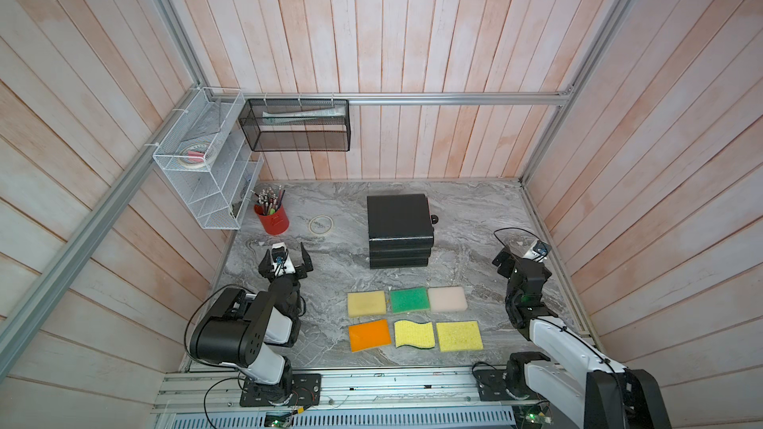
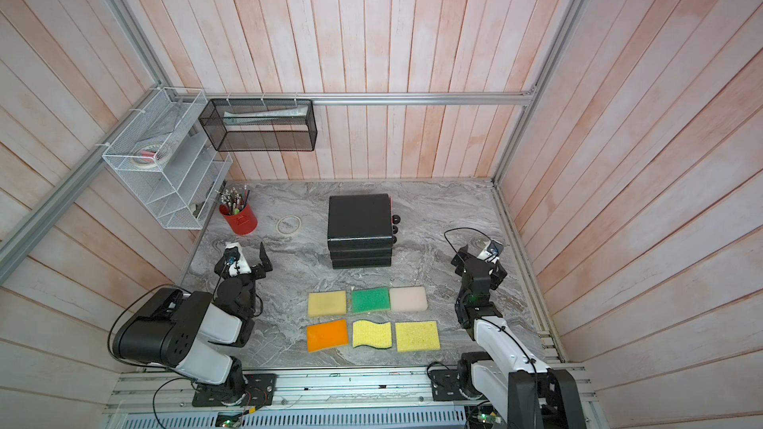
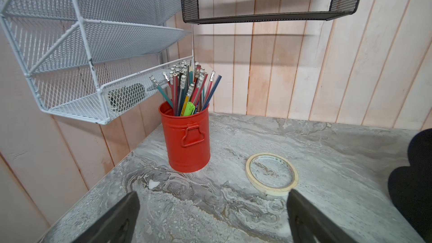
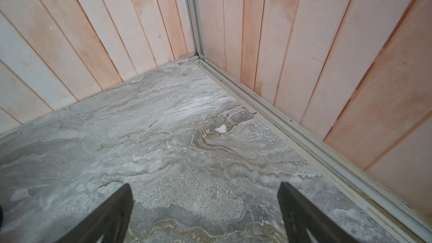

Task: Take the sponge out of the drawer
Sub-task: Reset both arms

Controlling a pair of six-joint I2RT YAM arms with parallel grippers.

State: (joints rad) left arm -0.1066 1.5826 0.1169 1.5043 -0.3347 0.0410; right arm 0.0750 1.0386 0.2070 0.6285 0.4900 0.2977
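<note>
Wide and empty, the left pincer (image 3: 213, 194) and right pincer (image 4: 204, 185) hover over the worktop (image 1: 466, 216). Between them stands the black drawer unit (image 1: 398, 220), shut, knobs (image 2: 397, 229) toward the right pincer, contents hidden. Nearer the arm bases lie six sponges (image 1: 408, 300).

The black drawer unit (image 1: 399, 222) stands shut between the two grippers, so its inside is hidden. Its fronts face the right gripper (image 1: 522, 262), and in a top view only one knob (image 1: 434, 219) peeks past its top. In the wrist view of the left gripper (image 3: 212, 192), the unit is a dark shape cut by the picture's edge. The fingers (image 3: 121, 216) run off the frame, and the print on the tape ring (image 3: 271, 174) just ahead is too small to read.
</note>
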